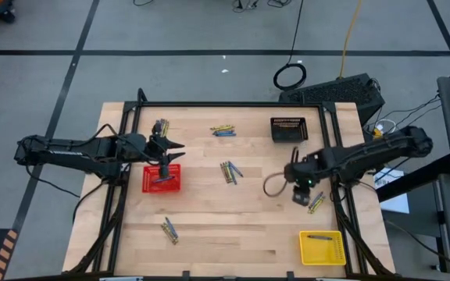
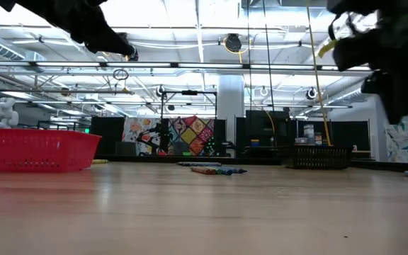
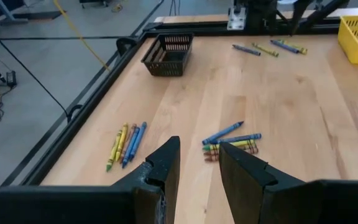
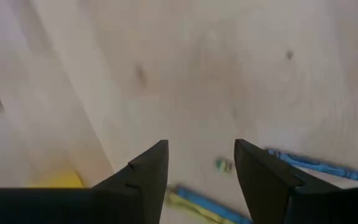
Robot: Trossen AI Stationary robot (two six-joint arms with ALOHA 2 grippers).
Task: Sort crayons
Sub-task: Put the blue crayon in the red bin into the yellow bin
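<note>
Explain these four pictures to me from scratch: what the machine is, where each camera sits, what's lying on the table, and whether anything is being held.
This is a robot with two dark arms at a wooden table, each ending in a two-finger gripper. One picture looks straight down from above, one looks level across the table top, and two come from cameras on the arms' wrists.

From above, the left gripper is over the red basket, and the right gripper is above a few crayons near the table's right side. Both grippers are open and hold nothing.

More crayons lie in small clusters: at the middle, near the far edge, at the far left and near the front. There is also a black basket and a yellow basket, which already holds one crayon.
</note>
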